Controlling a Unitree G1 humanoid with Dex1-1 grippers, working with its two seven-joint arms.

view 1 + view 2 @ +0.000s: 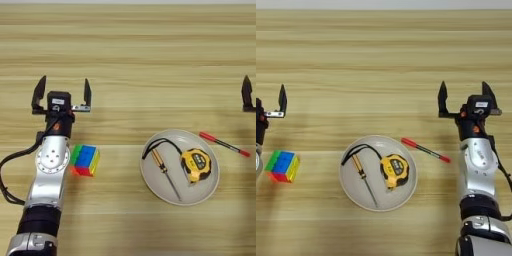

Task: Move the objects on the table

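A multicoloured puzzle cube [85, 160] lies on the table [130, 50] just right of my left forearm. My left gripper [62, 92] stands open above and left of it, holding nothing. On the off-white plate [159, 190] lie a yellow-black tape measure [196, 164] with its black strap and a thin amber-handled screwdriver [165, 172]. A red pen [224, 144] rests on the wood just right of the plate. At the right, my right gripper [466, 97] is open and empty, beyond the pen's far end.
Bare wood stretches across the far half of the table. Both silver forearms [47, 175] [477, 170] reach up from the near edge at the left and right sides.
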